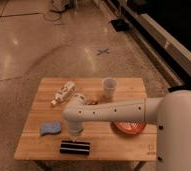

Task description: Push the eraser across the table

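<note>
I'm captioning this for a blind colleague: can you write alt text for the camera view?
A white robot arm reaches over a small wooden table, its hand lowered just behind a black eraser near the front edge. A blue sponge lies left of the hand, with a white bottle and a cup farther back and a red bowl on the right.

My gripper [75, 136] hangs just above the eraser [75, 147] near the table's [101, 145] six-o'clock edge — blue sponge [50, 128] at its ten o'clock, red bowl [129, 127] at three, cup [108, 88] toward one.
</note>
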